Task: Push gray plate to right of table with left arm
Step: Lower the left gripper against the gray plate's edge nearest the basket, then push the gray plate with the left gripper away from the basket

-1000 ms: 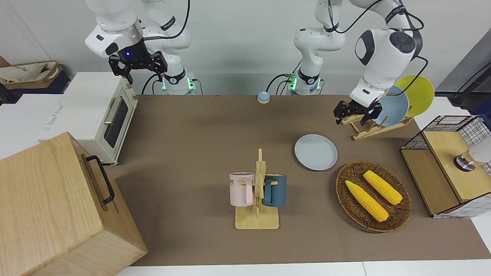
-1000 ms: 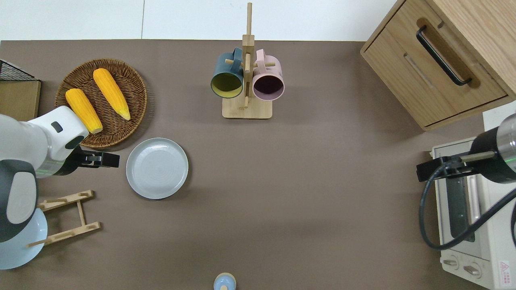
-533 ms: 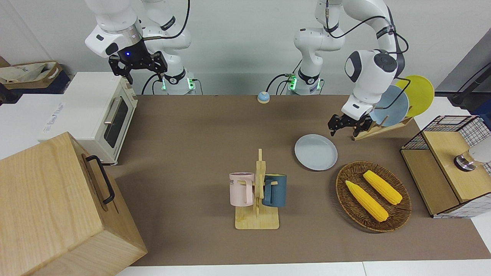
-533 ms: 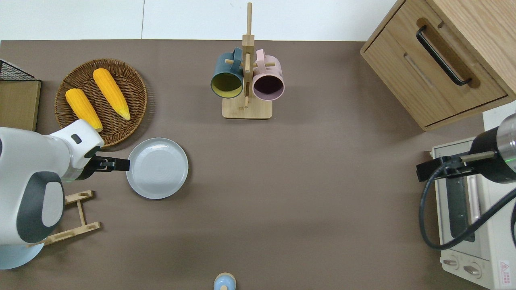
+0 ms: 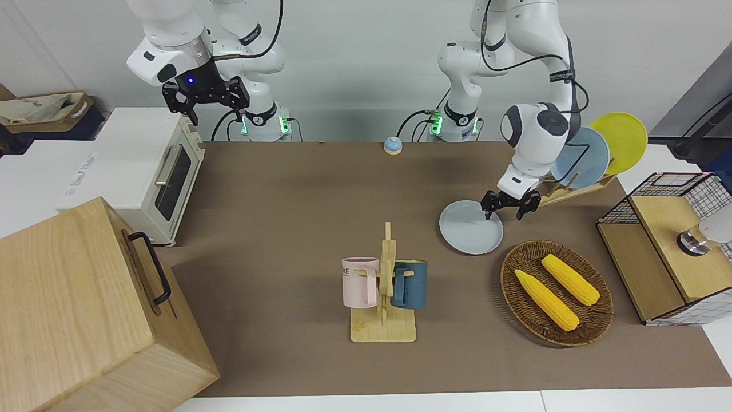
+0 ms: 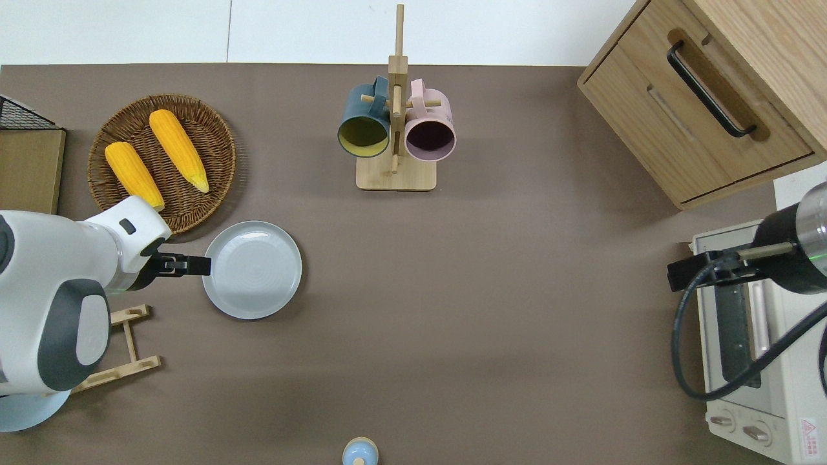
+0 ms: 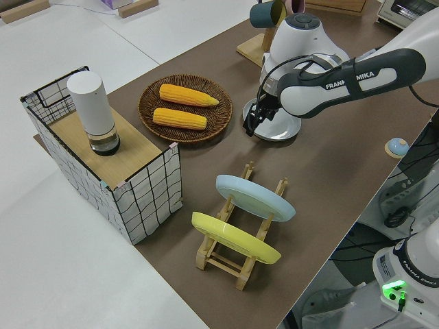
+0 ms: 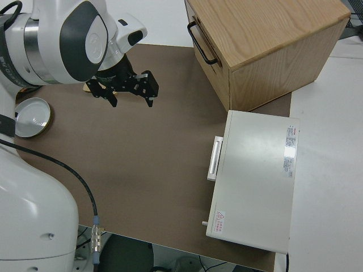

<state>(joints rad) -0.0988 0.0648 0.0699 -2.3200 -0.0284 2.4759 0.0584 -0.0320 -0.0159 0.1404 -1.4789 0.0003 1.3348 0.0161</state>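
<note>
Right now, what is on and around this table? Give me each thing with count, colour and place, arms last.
gray plate: 1, pale bluish-gray, flat on the table, toward the left arm's end
wicker basket: 1, brown, farther from the robots than the gray plate
corn cobs: 2, yellow, in the basket
mug stand: 1, light wood, mid-table, holding a teal mug and a pink mug
plate rack: 1, wooden, holding a sky-blue plate and a yellow plate
bell: 1, blue, at the table edge nearest the robots
wooden cabinet: 1
toaster oven: 1, white
wire crate: 1, with a white cylinder on top
left end effector: open, at the gray plate's rim
right end effector: open, parked
</note>
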